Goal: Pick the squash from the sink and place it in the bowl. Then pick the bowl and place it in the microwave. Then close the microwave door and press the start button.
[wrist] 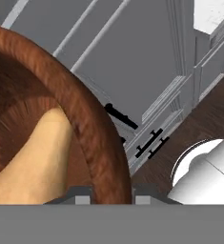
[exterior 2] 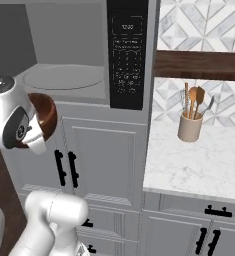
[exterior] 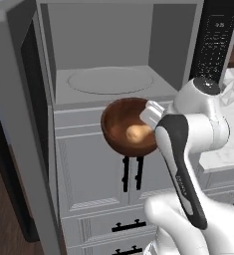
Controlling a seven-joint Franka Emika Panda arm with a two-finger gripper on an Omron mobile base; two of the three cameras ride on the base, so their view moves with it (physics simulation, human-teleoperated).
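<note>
Microwave door: swung open, far left.
Microwave: open, turntable bare.
Bowl: held in air, below and in front of cavity.
Squash: inside bowl.
Gripper: clamped on bowl rim.

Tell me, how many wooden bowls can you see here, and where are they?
1. The bowl hangs in the air in front of the open microwave, just below its turntable, gripped at the rim by the gripper, with the squash inside.
</note>
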